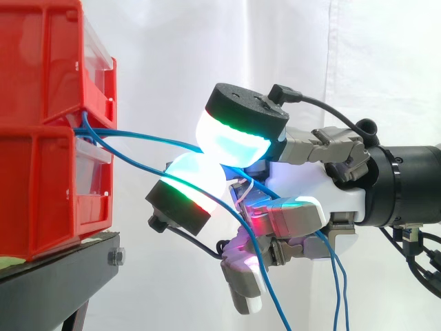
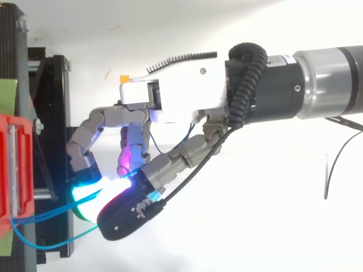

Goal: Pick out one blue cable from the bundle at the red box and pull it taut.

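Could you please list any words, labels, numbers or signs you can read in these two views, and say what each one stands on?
No text can be read in either view.
Red bins: their clear label holders are seen edge-on and show nothing legible.
Hand: there is no readable marking on its white shell.
Blue cable, pinched between the hand's glowing pads: plain, with no print.

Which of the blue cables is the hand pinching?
The upper cable, running almost level from the red box into the grip of the hand's glowing pads. The lower cable sags away beneath them.
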